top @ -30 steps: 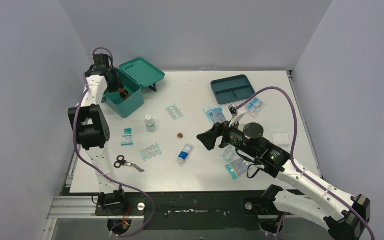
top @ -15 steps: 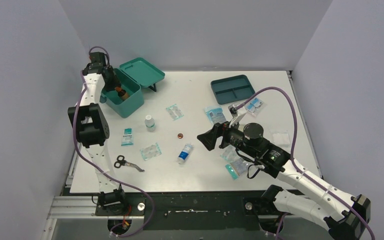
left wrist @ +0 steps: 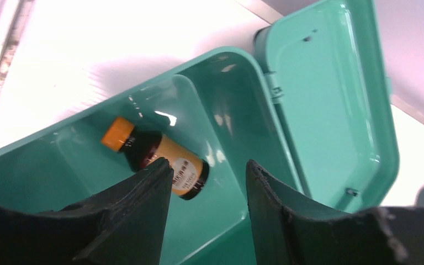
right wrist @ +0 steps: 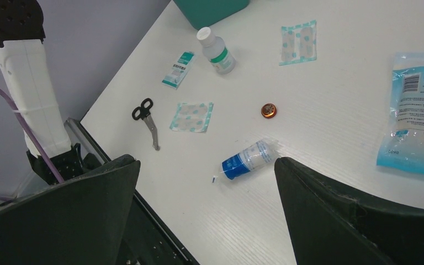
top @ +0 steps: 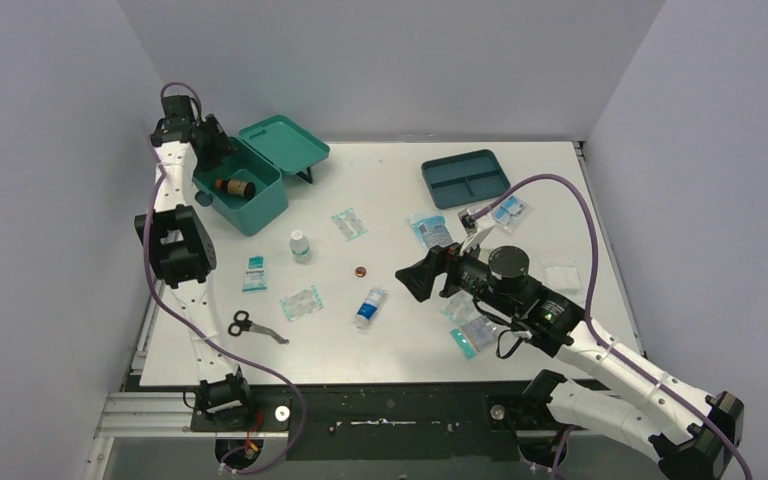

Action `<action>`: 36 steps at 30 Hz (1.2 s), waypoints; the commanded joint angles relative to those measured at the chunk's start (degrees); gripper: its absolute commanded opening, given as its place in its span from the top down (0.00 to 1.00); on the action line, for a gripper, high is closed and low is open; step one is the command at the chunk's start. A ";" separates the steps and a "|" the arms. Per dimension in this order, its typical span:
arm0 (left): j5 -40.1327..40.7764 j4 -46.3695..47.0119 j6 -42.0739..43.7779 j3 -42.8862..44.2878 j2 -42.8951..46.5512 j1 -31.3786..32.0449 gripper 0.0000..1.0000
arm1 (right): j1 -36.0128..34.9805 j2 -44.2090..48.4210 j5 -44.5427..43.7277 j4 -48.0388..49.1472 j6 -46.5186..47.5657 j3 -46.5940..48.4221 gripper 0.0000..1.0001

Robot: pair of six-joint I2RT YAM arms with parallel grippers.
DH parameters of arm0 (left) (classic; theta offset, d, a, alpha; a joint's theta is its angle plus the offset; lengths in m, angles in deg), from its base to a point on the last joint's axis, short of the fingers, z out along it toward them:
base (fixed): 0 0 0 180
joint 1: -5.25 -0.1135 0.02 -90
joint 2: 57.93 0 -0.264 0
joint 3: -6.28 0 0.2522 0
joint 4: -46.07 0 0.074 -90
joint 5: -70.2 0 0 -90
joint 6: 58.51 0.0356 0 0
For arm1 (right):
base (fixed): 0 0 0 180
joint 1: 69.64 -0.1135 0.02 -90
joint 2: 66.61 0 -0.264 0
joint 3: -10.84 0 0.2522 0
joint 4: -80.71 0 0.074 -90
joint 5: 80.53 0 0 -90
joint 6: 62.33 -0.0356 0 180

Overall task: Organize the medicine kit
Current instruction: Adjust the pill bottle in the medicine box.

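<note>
Medicine kit (top: 260,212) at our tabletop's (top: 380,190) far-left corner, lid (top: 285,145) swung open, we see an orange-capped amber bottle (left wrist: 163,160) lying on its side inside, left claw (left wrist: 207,165) released above it, right claw (right wrist: 207,163) spread wide, empty, above scattered packets (right wrist: 192,116).

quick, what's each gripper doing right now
left gripper: open, empty; amber bottle lies loose in the medicine kit.
right gripper: open, holding nothing.

Left arm (top: 167,185) and right arm (top: 605,358): white shells, round black joints, black bases. Purple cable (top: 550,178) looped along each. Black gripper fingers (left wrist: 135,221), rough-edged, matte.
</note>
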 commanded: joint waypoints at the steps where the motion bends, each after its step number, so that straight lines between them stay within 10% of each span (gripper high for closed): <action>1: -8.63 1.54 -2.22 3.30 1.73 -0.30 0.50 | -0.33 1.29 -1.60 1.12 0.29 2.56 0.00; 17: 6.21 3.98 5.59 -24.50 32.96 7.46 0.41 | -0.67 3.12 -1.68 0.83 0.02 1.44 0.00; 29: 18.38 15.19 6.11 -54.89 55.73 25.33 0.04 | -1.00 4.18 -1.93 0.23 1.10 1.54 0.00; 36: 19.65 24.41 5.09 -71.25 61.64 28.35 0.03 | -1.11 4.57 -2.47 0.21 1.08 1.09 0.00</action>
